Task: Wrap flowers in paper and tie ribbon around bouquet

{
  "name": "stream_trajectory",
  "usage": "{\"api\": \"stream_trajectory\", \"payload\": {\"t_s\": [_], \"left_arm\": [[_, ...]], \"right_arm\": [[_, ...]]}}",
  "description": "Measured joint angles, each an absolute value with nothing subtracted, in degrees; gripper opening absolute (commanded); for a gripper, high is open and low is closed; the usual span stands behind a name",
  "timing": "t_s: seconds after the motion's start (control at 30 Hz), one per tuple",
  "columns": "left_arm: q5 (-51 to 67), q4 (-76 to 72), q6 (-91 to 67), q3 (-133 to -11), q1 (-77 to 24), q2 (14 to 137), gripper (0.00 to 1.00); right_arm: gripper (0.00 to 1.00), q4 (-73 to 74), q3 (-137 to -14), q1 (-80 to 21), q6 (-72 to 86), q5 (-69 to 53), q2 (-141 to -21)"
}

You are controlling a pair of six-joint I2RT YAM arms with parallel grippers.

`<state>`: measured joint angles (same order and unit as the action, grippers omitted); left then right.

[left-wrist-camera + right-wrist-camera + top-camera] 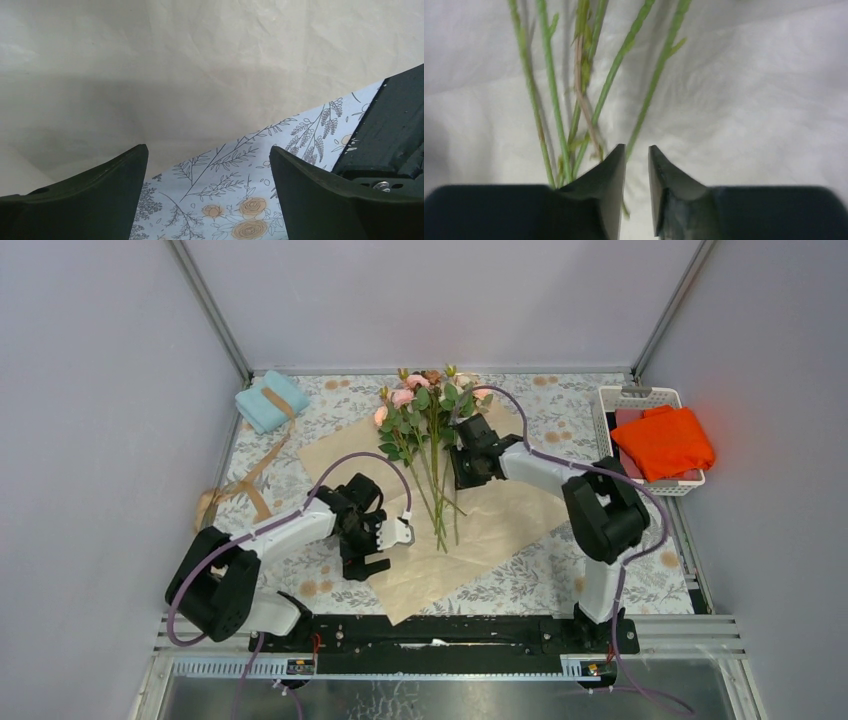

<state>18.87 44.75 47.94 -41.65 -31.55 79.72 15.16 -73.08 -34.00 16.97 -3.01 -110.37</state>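
The flowers (425, 400), pink roses with green leaves, lie on the peach paper (490, 525) with their stems pointing toward the arms. My right gripper (458, 462) hovers at the stems' right side. In the right wrist view its jaws (637, 148) stand a narrow gap apart above the paper (749, 100). The thin green stems (551, 100) fan out mostly left of them, and one runs under the gap. My left gripper (385, 548) is wide open over the paper's lower left edge (200, 60), nothing between its fingers (209, 150). The tan ribbon (245, 480) lies loose at the table's left.
A light blue folded cloth (270, 400) sits at the back left. A white basket (612, 408) at the right edge holds a bright orange cloth (665, 440). A floral tablecloth (250, 200) covers the table. The black mounting rail (450, 635) runs along the near edge.
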Motion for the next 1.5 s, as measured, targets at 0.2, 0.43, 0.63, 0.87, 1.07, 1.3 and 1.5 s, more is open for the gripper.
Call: {"api": "stream_trajectory", "payload": {"t_s": [0.2,0.43,0.63,0.87,1.07,1.3,1.5], "left_arm": [[20.29,44.66,50.72,-41.69,-27.81,74.15,0.99],[24.01,44.86,53.71,-44.01,-19.81,72.47,0.99],[25.21,45.01,54.04,-44.1,-19.77,73.12,0.99],[25.63,45.08,54.46,-44.01,-19.75,73.12,0.99],[26.92,45.1,54.76,-44.05,-19.75,74.26,0.99],[29.71,47.33,56.27,-45.28,-19.75,75.66,0.99],[32.73,48.31,60.58,-45.25,-19.79,72.9,0.99]], "right_arm": [[0.68,20.32,-65.12,-40.18,-0.8,-3.11,-90.08],[0.71,11.27,-42.81,-61.04,-29.67,-19.77,-74.02],[0.72,9.98,-42.17,-65.84,-41.78,-20.88,-87.35],[0.66,5.02,-42.94,-66.24,-46.22,-14.98,-88.49],[0.57,-0.49,-42.33,-65.98,-46.74,-8.38,-89.34],[0.26,-1.65,-41.52,-63.4,-44.82,-9.47,-89.49],[0.26,-3.18,-41.25,-58.76,-41.65,-13.32,-89.25]]}}
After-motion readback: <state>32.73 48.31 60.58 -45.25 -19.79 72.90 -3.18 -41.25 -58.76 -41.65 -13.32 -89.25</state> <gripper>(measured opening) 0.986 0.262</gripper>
